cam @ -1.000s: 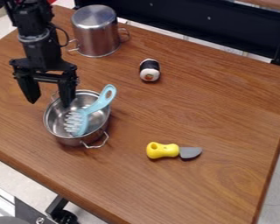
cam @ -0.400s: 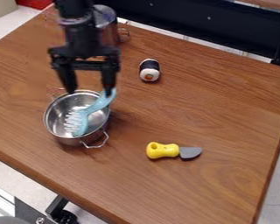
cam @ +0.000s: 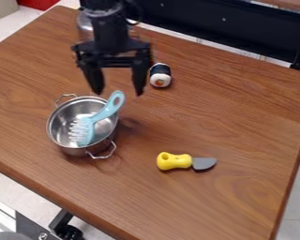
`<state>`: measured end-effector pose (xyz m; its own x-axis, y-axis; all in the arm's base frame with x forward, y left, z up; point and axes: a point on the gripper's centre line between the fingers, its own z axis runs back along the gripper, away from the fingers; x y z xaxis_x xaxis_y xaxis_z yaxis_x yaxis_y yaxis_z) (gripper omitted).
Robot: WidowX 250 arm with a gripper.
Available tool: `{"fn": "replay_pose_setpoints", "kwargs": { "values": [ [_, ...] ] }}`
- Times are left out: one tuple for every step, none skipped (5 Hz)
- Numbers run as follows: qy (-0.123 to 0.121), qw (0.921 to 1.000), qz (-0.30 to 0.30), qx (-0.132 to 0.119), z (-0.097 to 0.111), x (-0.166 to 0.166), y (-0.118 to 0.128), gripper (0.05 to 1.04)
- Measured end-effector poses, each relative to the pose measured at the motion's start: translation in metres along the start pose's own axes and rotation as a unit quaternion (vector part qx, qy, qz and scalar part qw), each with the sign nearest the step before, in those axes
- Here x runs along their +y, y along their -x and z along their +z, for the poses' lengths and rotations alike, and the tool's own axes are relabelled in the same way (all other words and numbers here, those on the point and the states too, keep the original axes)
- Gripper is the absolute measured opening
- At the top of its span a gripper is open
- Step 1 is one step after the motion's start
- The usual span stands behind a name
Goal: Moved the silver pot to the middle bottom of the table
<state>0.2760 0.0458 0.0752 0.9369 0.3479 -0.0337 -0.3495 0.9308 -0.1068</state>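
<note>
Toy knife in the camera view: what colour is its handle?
Yellow handle, seen best in the camera view.

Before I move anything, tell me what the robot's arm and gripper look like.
The arm is black, built of chunky segments, with a dark cable looping out beside it. The gripper is black too: a wide crossbar with two thick fingers that taper toward the tips.

Toy sushi roll (cam: 160, 75), black-wrapped, white end facing the viewer. Toy knife (cam: 185, 161), lying nearer the viewer: yellow handle left, grey blade right. Pale-blue pasta server (cam: 99, 117), tilted, toothed head lowermost. Black panel (cam: 224, 24), rear; red object (cam: 38, 3), upper left.
</note>
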Motion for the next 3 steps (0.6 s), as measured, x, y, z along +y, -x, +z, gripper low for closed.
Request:
{"fn": "replay_pose_setpoints", "kwargs": {
  "values": [
    [-0.007, 0.9999, -0.014, 0.003, -0.002, -0.020, 0.004, 1.000],
    [-0.020, 0.9994, -0.024, -0.014, -0.003, -0.038, 0.004, 1.000],
    [-0.025, 0.9988, -0.031, -0.029, -0.004, -0.052, 0.004, 1.000]
  ]
}}
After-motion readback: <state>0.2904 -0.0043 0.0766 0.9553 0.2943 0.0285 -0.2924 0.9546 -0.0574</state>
